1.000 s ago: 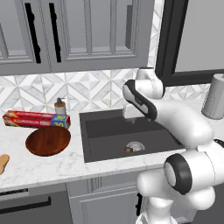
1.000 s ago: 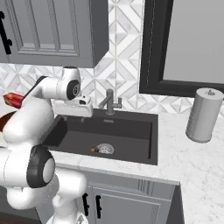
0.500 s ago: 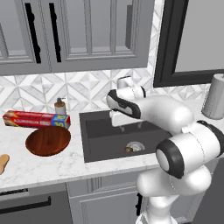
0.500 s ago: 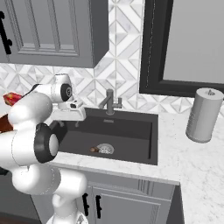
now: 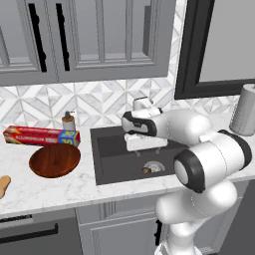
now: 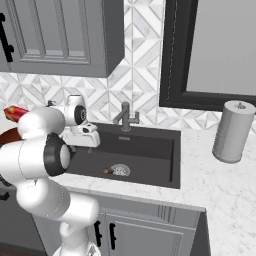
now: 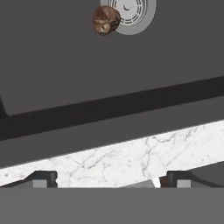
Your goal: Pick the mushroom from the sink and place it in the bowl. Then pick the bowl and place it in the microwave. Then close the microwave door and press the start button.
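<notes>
The small brown mushroom point(image 5: 145, 170) lies on the floor of the dark sink point(image 5: 117, 159), touching the left rim of the silver drain point(image 5: 156, 167). My gripper point(image 5: 147, 148) hangs open above the basin, behind the mushroom and well clear of it. In the hand view the mushroom point(image 7: 106, 19) sits at the top, far from my gripper point(image 7: 109, 179), with nothing between the fingertips point(image 7: 43, 178). In the right base view, the gripper point(image 6: 86, 145) hovers over the sink's point(image 6: 145, 150) left side. The reddish-brown bowl point(image 5: 55, 160) rests on the counter left of the sink. The microwave and its door are out of view.
A red and blue foil box point(image 5: 42, 135) and a soap bottle point(image 5: 68, 121) stand behind the bowl. A tan bread-like piece point(image 5: 2, 185) lies at the far left. The faucet point(image 6: 125, 117) rises behind the sink, and a paper towel roll point(image 6: 232, 131) stands to its right.
The arm has swung left and the hand has dropped lower over the sink. The jaws have stayed open. Mushroom and bowl have not moved.
</notes>
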You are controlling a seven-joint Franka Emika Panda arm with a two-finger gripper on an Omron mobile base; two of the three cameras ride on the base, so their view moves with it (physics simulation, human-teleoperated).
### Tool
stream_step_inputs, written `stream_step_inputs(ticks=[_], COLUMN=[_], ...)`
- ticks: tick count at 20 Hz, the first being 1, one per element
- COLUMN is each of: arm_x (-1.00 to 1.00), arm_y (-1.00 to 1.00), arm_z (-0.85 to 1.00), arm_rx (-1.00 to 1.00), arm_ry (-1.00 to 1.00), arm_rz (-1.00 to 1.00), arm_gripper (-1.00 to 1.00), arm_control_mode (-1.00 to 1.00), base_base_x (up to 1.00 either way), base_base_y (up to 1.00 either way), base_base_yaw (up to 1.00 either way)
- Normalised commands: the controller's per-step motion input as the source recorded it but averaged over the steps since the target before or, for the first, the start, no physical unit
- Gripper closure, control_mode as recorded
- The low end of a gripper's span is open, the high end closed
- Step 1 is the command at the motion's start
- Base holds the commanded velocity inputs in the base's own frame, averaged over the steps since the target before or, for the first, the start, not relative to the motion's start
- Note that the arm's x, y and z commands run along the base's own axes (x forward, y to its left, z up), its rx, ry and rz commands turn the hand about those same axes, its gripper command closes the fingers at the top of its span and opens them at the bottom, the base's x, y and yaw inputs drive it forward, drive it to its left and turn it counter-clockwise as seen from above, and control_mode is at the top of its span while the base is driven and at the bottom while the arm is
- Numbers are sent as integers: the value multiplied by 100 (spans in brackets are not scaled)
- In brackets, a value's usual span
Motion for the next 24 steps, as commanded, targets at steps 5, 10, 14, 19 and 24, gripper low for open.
stream_step_inputs(ticks=[5,10,14,19,24], arm_x=[0,6,27,22,3], arm_y=[-19,-15,-8,-7,-11], arm_z=[-32,-28,-19,-24,-33], arm_rx=[-3,-5,-1,0,0], arm_ry=[-10,-8,-2,0,0], arm_rz=[0,0,-1,0,0], arm_gripper=[-100,-100,-100,-100,-100], arm_control_mode=[-100,-100,-100,-100,-100], base_base_x=[0,0,0,0,0], base_base_y=[0,0,0,0,0], base_base_yaw=[0,0,0,0,0])
